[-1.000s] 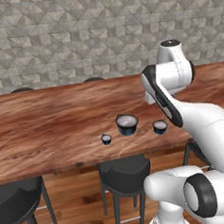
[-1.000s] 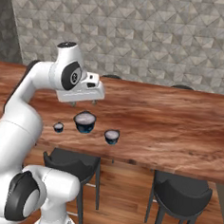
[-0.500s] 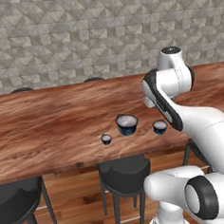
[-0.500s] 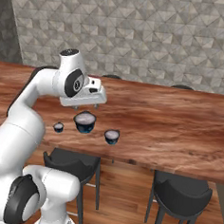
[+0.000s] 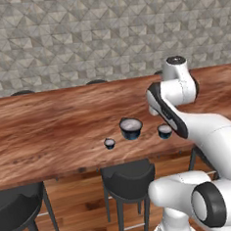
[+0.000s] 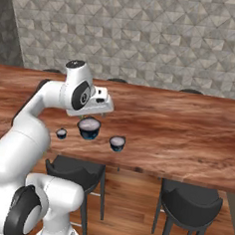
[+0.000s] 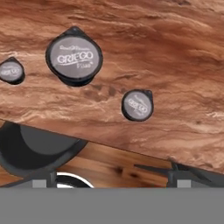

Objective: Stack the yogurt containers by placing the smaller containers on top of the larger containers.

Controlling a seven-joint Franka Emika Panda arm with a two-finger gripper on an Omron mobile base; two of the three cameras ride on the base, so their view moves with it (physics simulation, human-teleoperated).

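three yogurt cups on a wooden counter, all standing upright near its front edge and apart from one another. the big cup stands in the middle, a little further back from the edge; the tiny cup stands to its left and the medium cup to its right, both closer to the edge. in the hand view the lids face the camera: big cup, medium cup, tiny cup at the picture's edge. the tool hangs above the cups with its jaws spread wide, grasping nothing. bare counter extends behind and to both sides of the row. black stools stand below the front edge, over a wooden floor.
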